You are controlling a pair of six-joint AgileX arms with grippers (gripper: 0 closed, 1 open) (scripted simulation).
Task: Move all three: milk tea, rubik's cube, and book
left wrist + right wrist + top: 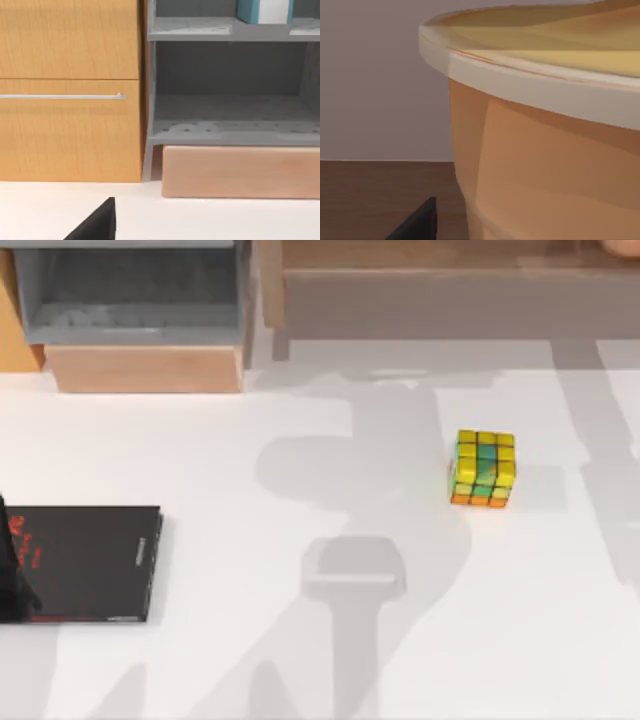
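One cube left on the table.
Rubik's cube sits right of centre; milk tea looms close and could tip if nudged; whether either gripper is open, I cannot tell.

A wooden cabinet front with a thin metal handle bar stands beside a grey open shelf unit. On its upper shelf sits a teal-blue book with white page edges. Below the shelf unit lies a pale wooden block on the white table. A dark end effector tip pokes in.
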